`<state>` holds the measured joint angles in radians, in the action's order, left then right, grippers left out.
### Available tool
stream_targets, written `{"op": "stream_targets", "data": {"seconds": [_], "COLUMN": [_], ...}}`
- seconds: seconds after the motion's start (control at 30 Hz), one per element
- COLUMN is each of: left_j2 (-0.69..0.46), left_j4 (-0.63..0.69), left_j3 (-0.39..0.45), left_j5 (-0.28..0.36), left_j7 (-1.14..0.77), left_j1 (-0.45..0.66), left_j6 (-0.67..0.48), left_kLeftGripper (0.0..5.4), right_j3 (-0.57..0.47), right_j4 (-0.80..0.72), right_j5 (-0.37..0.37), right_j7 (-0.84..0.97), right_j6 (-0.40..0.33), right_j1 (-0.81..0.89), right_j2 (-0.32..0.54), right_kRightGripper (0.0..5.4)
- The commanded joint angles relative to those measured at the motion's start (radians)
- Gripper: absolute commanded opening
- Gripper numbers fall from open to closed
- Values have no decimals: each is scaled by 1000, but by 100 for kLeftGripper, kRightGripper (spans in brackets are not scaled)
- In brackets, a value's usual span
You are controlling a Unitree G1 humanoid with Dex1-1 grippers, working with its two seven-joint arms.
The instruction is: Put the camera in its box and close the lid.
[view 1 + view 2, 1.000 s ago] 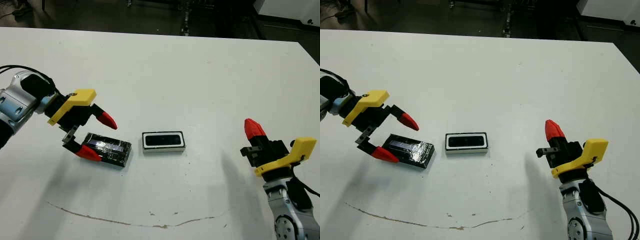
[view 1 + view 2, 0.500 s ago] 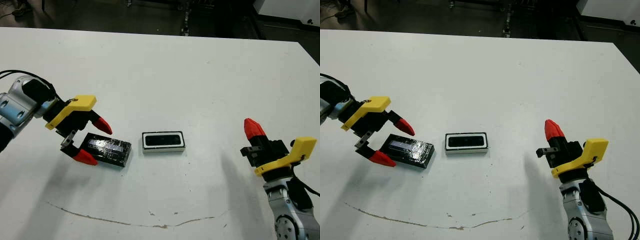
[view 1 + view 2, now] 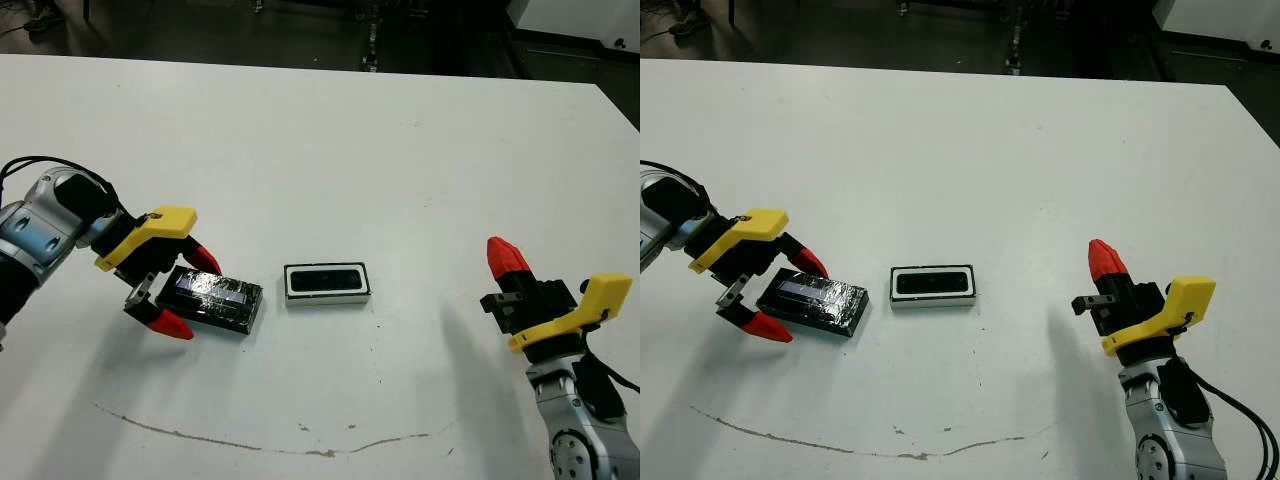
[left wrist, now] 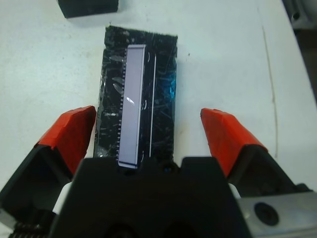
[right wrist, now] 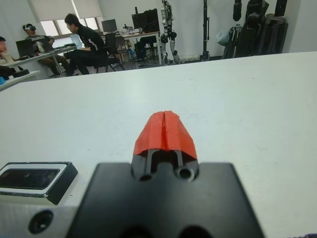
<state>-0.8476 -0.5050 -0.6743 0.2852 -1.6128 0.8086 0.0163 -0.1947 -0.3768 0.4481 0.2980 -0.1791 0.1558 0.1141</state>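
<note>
Left fingers [image 3: 178, 291]: spread wide, straddling one end of the lid [image 3: 213, 300], no firm contact visible. Right fingers [image 3: 508, 258]: pressed together, holding nothing, lower right of frame, raised above the surface [image 3: 330, 150]. Lid: flat on surface, left of centre. Box [image 3: 327, 282]: centre frame, just right of the lid, apart from it. Camera [image 3: 326, 279]: lying inside the box.

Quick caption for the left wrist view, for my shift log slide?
Left gripper open, its red fingertips straddling the near end of the glossy black lid lying flat on the white table.
</note>
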Motion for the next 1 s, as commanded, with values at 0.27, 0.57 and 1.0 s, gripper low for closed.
{"op": "stream_targets", "data": {"seconds": [0.27, 0.57, 1.0], "left_j2": [27, 23, 57], "left_j4": [-23, 21, 37], "left_j3": [14, -41, 127], "left_j5": [-66, -103, -124], "left_j7": [-2, -2, -2], "left_j1": [-9, 20, -85], "left_j6": [-20, 160, 134], "left_kLeftGripper": [540, 532, 371], "right_j3": [-5, -4, -8], "right_j4": [9, 5, 4], "right_j5": [15, 15, 13], "right_j7": [5, -1, -5], "right_j6": [-11, -16, -13], "right_j1": [7, 9, 11], "right_j2": [17, 16, 17], "right_kRightGripper": [3, 1, 0]}}
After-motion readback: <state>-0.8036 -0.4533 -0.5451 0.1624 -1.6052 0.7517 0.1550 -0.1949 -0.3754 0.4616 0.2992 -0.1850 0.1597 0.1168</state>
